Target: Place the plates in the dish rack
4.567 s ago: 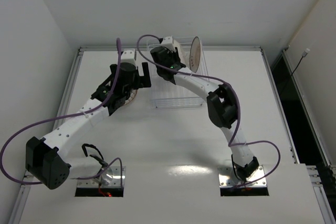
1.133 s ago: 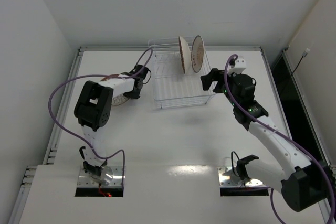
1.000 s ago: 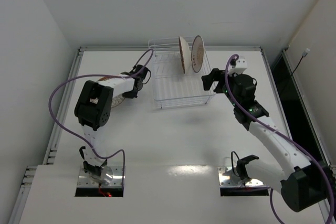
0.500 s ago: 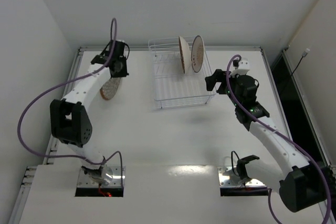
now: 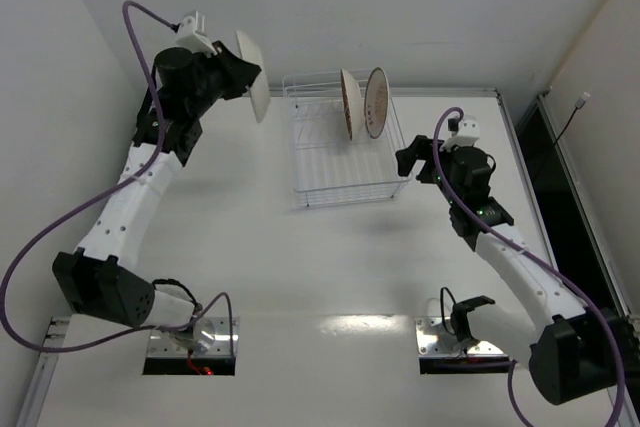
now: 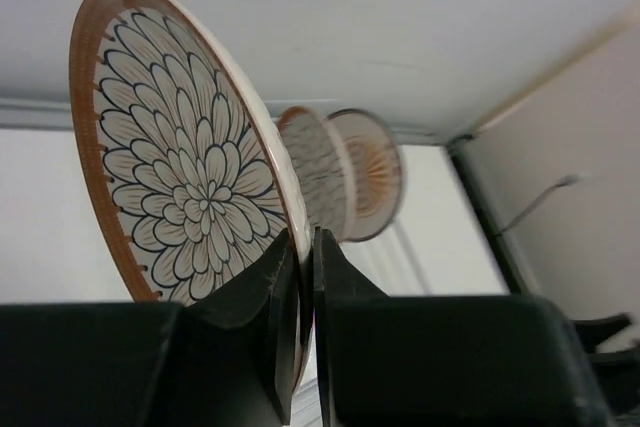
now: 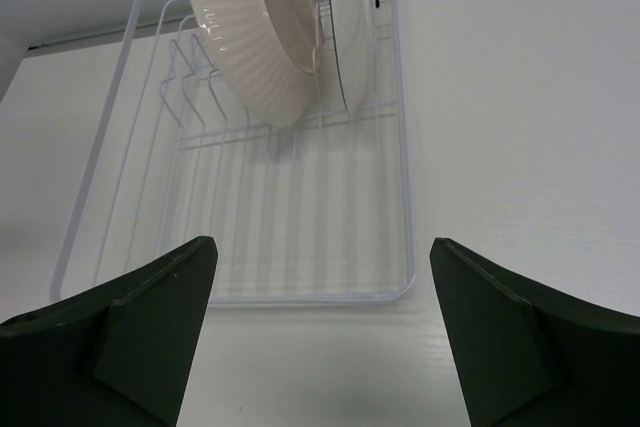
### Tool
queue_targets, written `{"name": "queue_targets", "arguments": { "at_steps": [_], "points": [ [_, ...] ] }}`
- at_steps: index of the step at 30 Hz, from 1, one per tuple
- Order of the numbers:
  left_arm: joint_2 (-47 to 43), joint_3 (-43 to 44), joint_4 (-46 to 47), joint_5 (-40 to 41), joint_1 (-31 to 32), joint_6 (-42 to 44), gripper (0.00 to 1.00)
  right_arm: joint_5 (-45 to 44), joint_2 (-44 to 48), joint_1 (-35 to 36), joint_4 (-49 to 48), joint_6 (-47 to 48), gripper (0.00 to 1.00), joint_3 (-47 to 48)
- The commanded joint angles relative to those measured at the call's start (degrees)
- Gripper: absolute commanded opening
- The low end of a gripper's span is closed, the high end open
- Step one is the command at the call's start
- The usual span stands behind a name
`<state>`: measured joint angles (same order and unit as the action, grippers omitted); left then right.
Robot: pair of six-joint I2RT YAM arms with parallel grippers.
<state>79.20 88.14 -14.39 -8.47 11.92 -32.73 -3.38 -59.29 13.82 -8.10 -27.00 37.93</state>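
Nearest the bases, the worktop (image 5: pixel 330 267) lies bare between the two arms. A little farther, the right end effector (image 5: pixel 412 159) hangs just beside the right-hand wall of the dish rack (image 5: pixel 345 202). It has barely shifted over the last second; its jaws stand wide apart and hold nothing, as the right wrist view shows.

The change is on the left. A second ago the left arm was low on the worktop to the left of the rack, where the last plate lay. Now it has swung up high, and the left end effector (image 6: pixel 305 247) is clamped on the rim of that petal-patterned plate (image 6: pixel 185 197). The plate (image 5: pixel 253 89) is held on edge in the air, to the left of the rack and clear of the worktop.

Two plates (image 5: pixel 348 104) (image 5: pixel 376 102) already stand on edge at the rack's far end — so this looks like the last one to load. What remains is the carry across and the lowering into a slot.

The standing pair is the chief obstacle, because the incoming plate must go into the free wires on their near side without knocking them. The right arm stands off to the side, not in the likely path.
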Motion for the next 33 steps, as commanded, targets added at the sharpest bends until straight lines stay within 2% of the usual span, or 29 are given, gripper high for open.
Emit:
{"name": "queue_targets", "arguments": {
  "at_steps": [1,2,6,11,22,28,33],
  "points": [
    [1.9,-3.3,28.9,-11.3,-0.7,-14.0,0.0,0.5,1.1,-0.8,-4.3,-1.6,0.87,-1.0],
    [4.1,-5.3,37.8,-14.0,-0.7,-16.6,0.0,0.0,1.7,-1.4,-4.3,-2.4,0.87,-1.5],
    [12.4,-6.1,54.4,-17.2,0.6,-28.6,0.0,-0.6,2.9,-2.6,-6.2,-3.8,0.87,-3.8],
    [21.4,-3.9,65.2,-17.8,2.1,-32.7,0.0,0.1,3.5,-4.9,-6.2,-3.8,0.87,-3.8],
    [35.0,1.9,74.8,-20.4,2.6,-37.2,0.0,1.3,3.5,-4.9,-6.2,-3.2,0.87,-3.8],
    [39.0,5.5,75.3,-21.5,3.1,-38.5,0.0,1.3,2.9,-4.9,-6.2,-2.7,0.87,-3.8],
    [39.0,4.9,73.9,-21.5,3.1,-37.2,0.0,1.3,2.9,-4.9,-6.2,-2.7,0.87,-3.8]
  ]
}}
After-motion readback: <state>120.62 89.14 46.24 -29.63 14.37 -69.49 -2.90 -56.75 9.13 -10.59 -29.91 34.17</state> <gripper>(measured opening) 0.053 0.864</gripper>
